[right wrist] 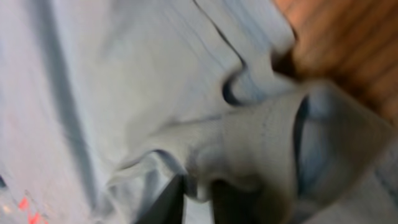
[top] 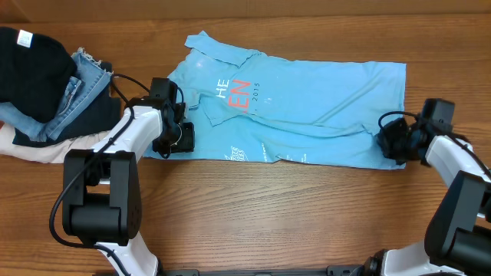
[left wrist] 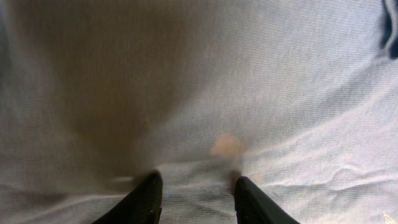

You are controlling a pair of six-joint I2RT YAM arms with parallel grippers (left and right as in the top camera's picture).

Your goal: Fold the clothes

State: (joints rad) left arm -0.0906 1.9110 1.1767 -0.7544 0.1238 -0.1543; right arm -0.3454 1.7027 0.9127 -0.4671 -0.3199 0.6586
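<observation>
Blue shirt [top: 307, 107] runs left to right; right end effector [top: 390, 139] pinches its near right corner, left end effector [top: 175, 138] rests half-open on its left edge

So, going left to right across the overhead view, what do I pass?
clothes pile → left gripper → T-shirt → right gripper
</observation>
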